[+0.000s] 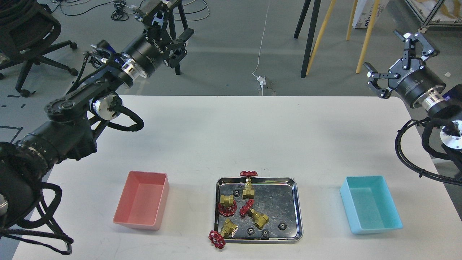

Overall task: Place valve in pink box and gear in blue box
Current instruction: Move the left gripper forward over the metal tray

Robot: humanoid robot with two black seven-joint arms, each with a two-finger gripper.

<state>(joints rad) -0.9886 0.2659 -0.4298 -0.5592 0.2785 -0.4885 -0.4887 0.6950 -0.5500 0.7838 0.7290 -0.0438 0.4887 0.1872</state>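
Observation:
Several brass valves with red handwheels lie in the steel tray (298, 213) at the table's front centre: one valve (248, 185) leans over the back rim and another valve (223, 233) hangs over the front left corner. Small black gears, such as one gear (282, 226) and another gear (236, 192), lie among them. The pink box (141, 200) stands left of the tray and the blue box (371, 204) right of it; both look empty. My left gripper (168, 27) hangs open, high beyond the table's far left. My right gripper (389, 52) is open, high at the far right.
Beyond the table's far edge the floor holds an office chair (32, 39), dark tripod legs (308, 36), yellow legs (366, 36) and a white cable with a plug (262, 80). The white table (252, 133) lies under the tray and the boxes.

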